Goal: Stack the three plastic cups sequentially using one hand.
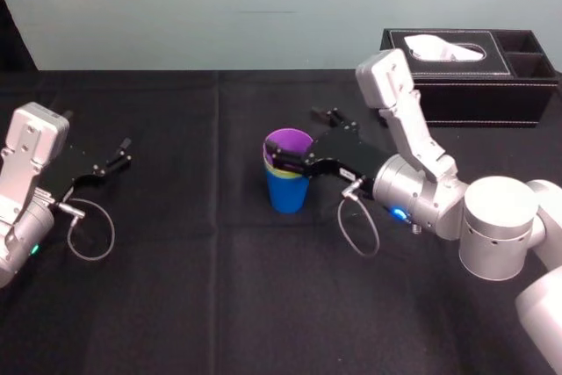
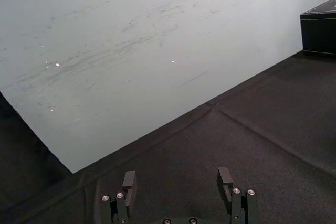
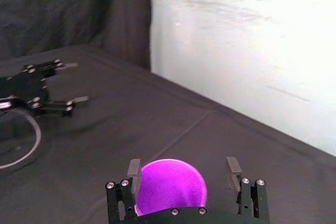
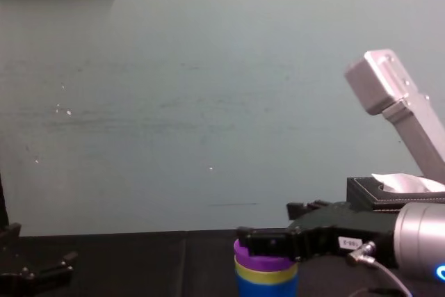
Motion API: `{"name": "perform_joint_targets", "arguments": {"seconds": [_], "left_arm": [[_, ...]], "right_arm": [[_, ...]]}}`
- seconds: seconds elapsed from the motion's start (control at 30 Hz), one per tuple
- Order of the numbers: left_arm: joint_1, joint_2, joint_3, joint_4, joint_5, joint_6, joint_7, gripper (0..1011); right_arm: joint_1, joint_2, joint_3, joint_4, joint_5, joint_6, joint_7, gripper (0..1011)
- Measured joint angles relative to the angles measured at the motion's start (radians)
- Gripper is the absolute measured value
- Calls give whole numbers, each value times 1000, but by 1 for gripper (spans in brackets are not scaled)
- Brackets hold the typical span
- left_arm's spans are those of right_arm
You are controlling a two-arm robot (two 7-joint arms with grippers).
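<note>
The left gripper (image 1: pixel 125 152) rests at the left edge of the black cloth-covered table (image 1: pixel 219 305), well apart from the cups. Its jaws are spread with nothing between them, as the left wrist view (image 2: pixel 177 179) also shows.

At the centre of the table the three tapered plastic tumblers stand upright, nested in one stack. The blue cup (image 1: pixel 288 195) is on the outside at the bottom. The yellow-green cup (image 1: pixel 270 165) sits in it and shows as a narrow band. The purple cup (image 1: pixel 288 142) is innermost, its rim on top.

The right gripper (image 1: pixel 306 140) reaches in from the right at rim height. Its jaws are spread on either side of the purple cup (image 3: pixel 170 184), not pinching it.

A black stitched tissue box (image 1: pixel 479 85) stands at the far right, against the pale wall (image 1: pixel 219 6).
</note>
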Motion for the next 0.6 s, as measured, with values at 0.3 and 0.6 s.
{"name": "perform_joint_targets", "arguments": {"seconds": [0.3,0.6], "left_arm": [[0,0,0,0,0,0,0,1011],[0,0,0,0,0,0,0,1011]], "right_arm": [[-68,-34,82,-32,-3,-45,-98,1004],[-135,-58,158,-59,-14,-53,-180,1004]]}}
